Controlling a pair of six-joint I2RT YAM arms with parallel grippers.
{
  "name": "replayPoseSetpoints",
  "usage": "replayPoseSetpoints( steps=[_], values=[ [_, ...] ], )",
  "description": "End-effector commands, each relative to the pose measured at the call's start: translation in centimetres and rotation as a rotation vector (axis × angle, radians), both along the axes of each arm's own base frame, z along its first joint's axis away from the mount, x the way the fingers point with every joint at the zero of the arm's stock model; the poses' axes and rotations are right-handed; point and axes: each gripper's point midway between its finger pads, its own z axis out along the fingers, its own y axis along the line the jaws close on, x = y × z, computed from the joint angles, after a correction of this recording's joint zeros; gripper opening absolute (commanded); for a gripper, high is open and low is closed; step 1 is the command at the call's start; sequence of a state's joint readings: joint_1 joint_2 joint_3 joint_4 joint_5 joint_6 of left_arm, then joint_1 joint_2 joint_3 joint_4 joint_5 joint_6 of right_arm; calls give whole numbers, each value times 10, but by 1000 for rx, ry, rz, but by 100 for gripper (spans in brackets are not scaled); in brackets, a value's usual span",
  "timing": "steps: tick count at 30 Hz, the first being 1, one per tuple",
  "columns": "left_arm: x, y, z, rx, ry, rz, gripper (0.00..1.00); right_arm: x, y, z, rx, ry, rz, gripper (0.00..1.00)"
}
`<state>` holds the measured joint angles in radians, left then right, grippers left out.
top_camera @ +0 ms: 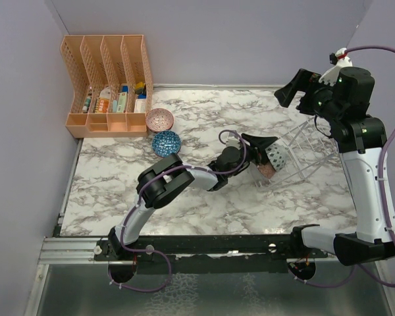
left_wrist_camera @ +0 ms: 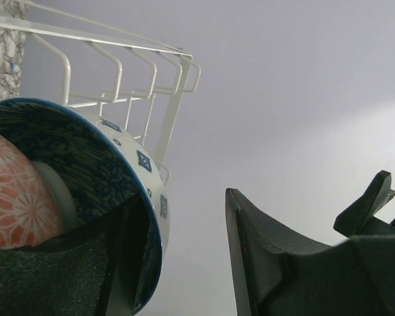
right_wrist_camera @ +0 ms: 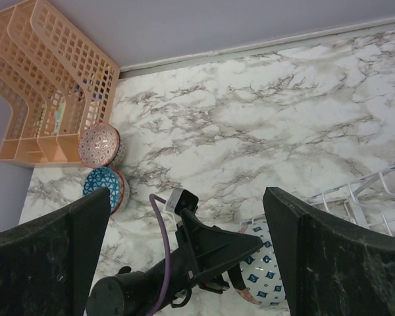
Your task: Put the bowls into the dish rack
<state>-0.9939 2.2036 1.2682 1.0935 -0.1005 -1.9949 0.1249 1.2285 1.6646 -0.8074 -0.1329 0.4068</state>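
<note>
the left jaws stand half parted, one finger inside the blue-and-white bowl (top_camera: 275,156) standing in the dish rack (top_camera: 307,149), the other clear of it, so back straight out without dragging its rim; right jaws gape empty.

Grey-veined white marble covers the counter (top_camera: 184,204). At ten o'clock stands a peach-orange lattice organizer (top_camera: 108,85), with a pink-red patterned bowl (top_camera: 159,120) and a teal geometric bowl (top_camera: 166,143) beside it. The white wire rack (top_camera: 307,146) holds a white bowl (left_wrist_camera: 141,164) with blue diamonds and a navy-patterned inside, and an orange bowl (left_wrist_camera: 13,197) with white flowers.
</note>
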Motion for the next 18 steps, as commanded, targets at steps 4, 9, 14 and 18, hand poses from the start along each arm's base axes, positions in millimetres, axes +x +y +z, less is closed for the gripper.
replayPoseSetpoints(
  steps=[4, 9, 14, 18],
  values=[
    [-7, -2, 9, 58, 0, -63, 55, 0, 3, 5, -10, -34, 20, 100],
    [-10, -2, 6, 115, 14, -101, 59, 1, 4, 4, -8, -33, 23, 100],
    [-8, -1, 10, 154, 2, -117, 60, 1, 5, 5, -3, -35, 26, 100],
    [-5, -1, 13, 162, -6, -120, 60, 2, 4, 5, -4, -36, 25, 100]
  ],
)
